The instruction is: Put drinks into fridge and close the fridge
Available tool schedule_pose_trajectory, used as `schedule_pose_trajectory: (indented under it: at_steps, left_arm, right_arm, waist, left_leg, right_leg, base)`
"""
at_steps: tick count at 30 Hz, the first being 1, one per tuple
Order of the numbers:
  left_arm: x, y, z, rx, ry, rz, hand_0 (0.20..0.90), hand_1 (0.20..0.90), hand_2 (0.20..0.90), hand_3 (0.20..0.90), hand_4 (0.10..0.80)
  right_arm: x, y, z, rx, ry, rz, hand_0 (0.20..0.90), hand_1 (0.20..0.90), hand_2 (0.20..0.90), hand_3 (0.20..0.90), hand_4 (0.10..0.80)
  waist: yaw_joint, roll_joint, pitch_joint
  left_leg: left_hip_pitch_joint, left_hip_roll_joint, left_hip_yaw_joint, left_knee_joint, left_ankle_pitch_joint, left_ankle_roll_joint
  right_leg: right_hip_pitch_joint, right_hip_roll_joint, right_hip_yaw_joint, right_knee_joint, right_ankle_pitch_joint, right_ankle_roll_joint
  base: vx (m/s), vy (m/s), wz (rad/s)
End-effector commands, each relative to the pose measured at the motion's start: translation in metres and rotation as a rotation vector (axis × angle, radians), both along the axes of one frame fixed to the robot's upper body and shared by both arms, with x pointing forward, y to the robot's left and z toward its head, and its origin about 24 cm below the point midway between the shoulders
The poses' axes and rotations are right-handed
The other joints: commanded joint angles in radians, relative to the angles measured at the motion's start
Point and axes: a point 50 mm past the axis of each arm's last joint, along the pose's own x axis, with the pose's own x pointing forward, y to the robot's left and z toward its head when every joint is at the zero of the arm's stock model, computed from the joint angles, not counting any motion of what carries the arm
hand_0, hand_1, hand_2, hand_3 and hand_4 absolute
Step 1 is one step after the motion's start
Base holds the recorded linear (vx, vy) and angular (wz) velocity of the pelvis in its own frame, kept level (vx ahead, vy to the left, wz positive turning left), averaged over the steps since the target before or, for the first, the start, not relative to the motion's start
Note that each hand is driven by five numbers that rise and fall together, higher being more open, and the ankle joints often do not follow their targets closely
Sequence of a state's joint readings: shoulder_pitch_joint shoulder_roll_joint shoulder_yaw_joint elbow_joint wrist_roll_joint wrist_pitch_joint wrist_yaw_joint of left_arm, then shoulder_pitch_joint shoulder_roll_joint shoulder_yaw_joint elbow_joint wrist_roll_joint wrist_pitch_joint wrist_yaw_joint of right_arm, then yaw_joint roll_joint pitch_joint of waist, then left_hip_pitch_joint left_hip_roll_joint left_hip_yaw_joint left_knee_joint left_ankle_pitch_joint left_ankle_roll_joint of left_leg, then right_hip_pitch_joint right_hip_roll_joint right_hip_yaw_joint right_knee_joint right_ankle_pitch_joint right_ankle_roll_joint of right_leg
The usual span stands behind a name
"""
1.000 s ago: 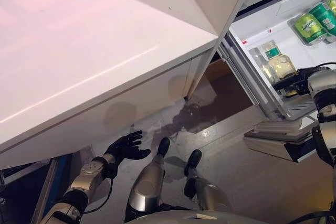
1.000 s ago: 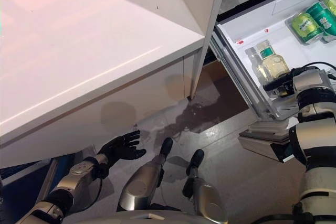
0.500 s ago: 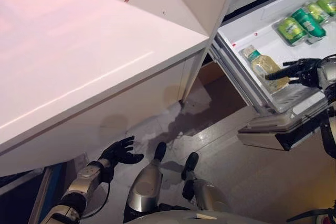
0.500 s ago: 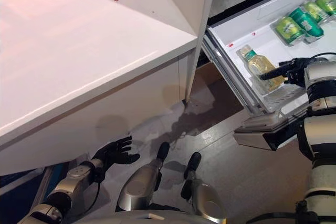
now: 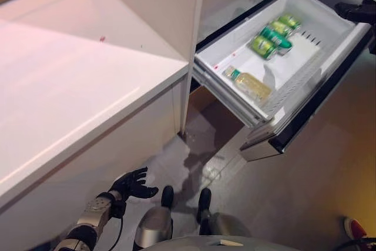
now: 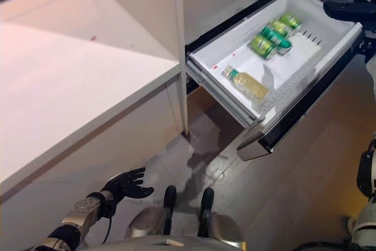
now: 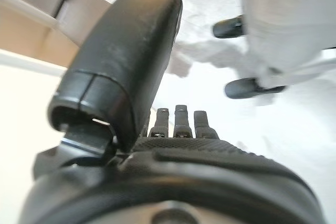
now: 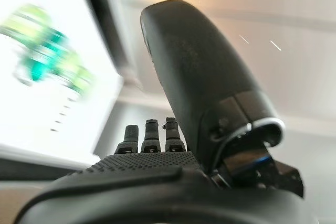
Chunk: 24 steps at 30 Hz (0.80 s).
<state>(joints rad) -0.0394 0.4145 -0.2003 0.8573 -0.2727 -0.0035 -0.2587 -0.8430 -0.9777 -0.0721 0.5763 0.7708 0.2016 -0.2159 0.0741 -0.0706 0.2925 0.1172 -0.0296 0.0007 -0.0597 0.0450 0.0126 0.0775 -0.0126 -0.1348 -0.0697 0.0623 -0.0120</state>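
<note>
Fridge drawer (image 5: 338, 24): pulled out of the fridge beside the white cabinet, standing open, its white tub in full view from above.
Bottle (image 5: 251, 84): a clear one with pale yellow drink and a green cap, lying on its side near the drawer's inner end.
Cans (image 6: 272, 36): green ones lying on their sides in a tight cluster further along the drawer, well apart from the bottle; there appear to be three or four, hard to separate.
Right hand (image 6: 346, 10): at the drawer's far outer corner, above its rim, fingers straight and holding nothing; whether it touches the rim cannot be made out.
Left hand (image 5: 134, 183): low beside the counter (image 5: 64, 86), above the grey floor (image 5: 329, 163), fingers spread and empty.
Counter: a broad white top to the left of the drawer, with a small red mark (image 5: 103, 38) on it.
</note>
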Motion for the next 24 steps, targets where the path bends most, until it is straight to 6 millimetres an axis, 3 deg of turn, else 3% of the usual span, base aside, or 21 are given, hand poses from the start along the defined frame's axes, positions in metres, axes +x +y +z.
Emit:
schedule_pose_trajectory:
  at_steps: [1,7,12,24]
  left_arm:
    - [-0.03,-0.005,-0.018,0.013,0.105,-0.058,0.9,0.9,0.9,0.9,0.8]
    - [-0.036,-0.011,-0.024,0.007,0.147,-0.061,0.9,0.9,0.9,0.9,0.8]
    - [-0.037,-0.016,-0.025,0.006,0.146,-0.054,0.9,0.9,0.9,0.9,0.8]
    - [-0.024,-0.022,-0.018,0.005,0.081,0.025,0.9,0.9,0.9,0.9,0.8]
  right_arm:
    - [-0.017,-0.002,0.013,0.009,-0.24,-0.079,0.9,0.9,0.9,0.9,0.8]
    - [-0.022,0.001,-0.021,0.168,-0.344,-0.125,0.9,0.9,0.9,0.9,0.8]
    - [-0.02,0.008,-0.053,0.293,-0.35,-0.103,0.9,0.9,0.9,0.9,0.8]
    - [-0.006,0.002,-0.063,0.468,-0.337,-0.07,0.9,0.9,0.9,0.9,0.8]
  waist:
    - [-0.019,0.018,-0.165]
    - [-0.024,0.032,-0.161]
    - [-0.01,0.043,-0.119]
    - [0.056,0.077,0.006]
  left_leg:
    - [-0.037,-0.028,0.023,0.147,-0.18,0.031]
    - [-0.042,-0.035,0.028,0.243,-0.24,0.049]
    - [-0.087,-0.04,0.019,0.368,-0.309,0.076]
    - [-0.308,-0.09,-0.022,0.66,-0.396,0.114]
  right_leg:
    - [-0.007,-0.016,0.005,0.187,-0.173,0.046]
    - [-0.009,-0.033,0.006,0.259,-0.211,0.036]
    - [-0.048,-0.065,-0.025,0.405,-0.278,0.011]
    - [-0.229,-0.125,-0.073,0.751,-0.4,-0.048]
  base:
    - [0.052,0.012,-0.24]
    - [0.057,-0.004,-0.19]
    - [0.034,-0.005,0.06]
    - [-0.038,0.039,0.23]
